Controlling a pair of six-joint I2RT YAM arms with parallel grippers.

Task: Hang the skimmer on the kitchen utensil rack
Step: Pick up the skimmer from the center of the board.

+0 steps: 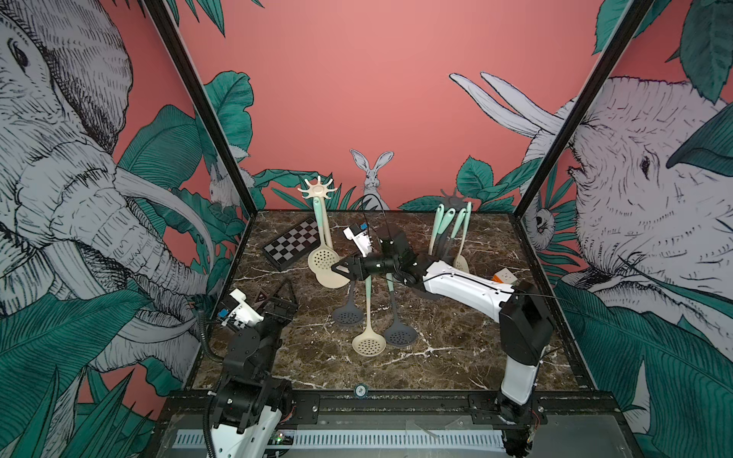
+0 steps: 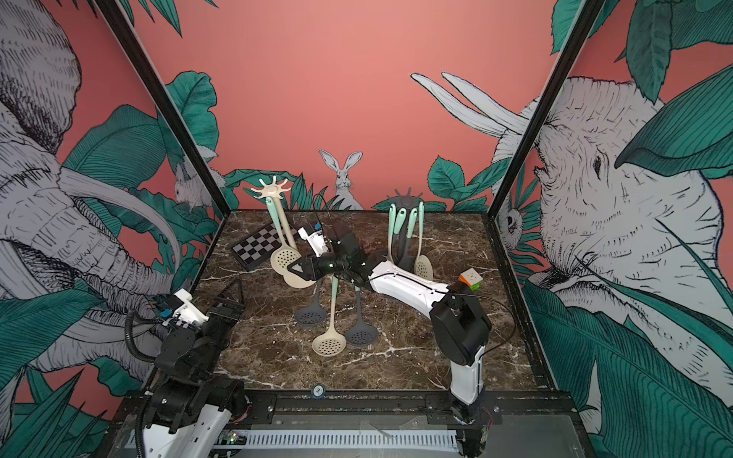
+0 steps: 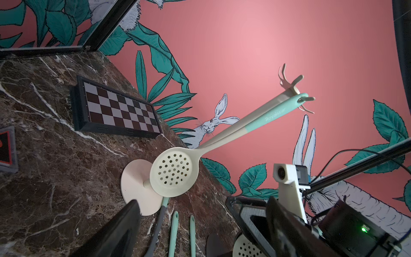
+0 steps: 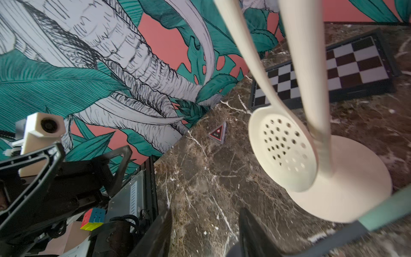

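A cream skimmer [image 1: 323, 259] with a mint handle hangs by its handle hole from a hook of the cream utensil rack [image 1: 317, 189] at the back left. Its perforated head [image 4: 282, 149] dangles just above the rack's round base [image 4: 355, 189]. My right gripper [image 1: 337, 266] hovers well above the table beside that base, open, with only bare marble between its fingers [image 4: 246, 224]. At the front left my left gripper [image 1: 283, 291] is raised and open, holding nothing. In the left wrist view the hung skimmer [image 3: 173, 171] and the rack's hooks [image 3: 291, 85] are plain.
Three more skimmers lie mid-table: a dark grey one [image 1: 347, 315], a cream one [image 1: 369, 343] and another dark grey one [image 1: 400, 335]. A dark rack [image 1: 452, 198] with several utensils stands back right. A chessboard [image 1: 293, 244] lies back left. A colour cube [image 2: 471, 278] sits at the right.
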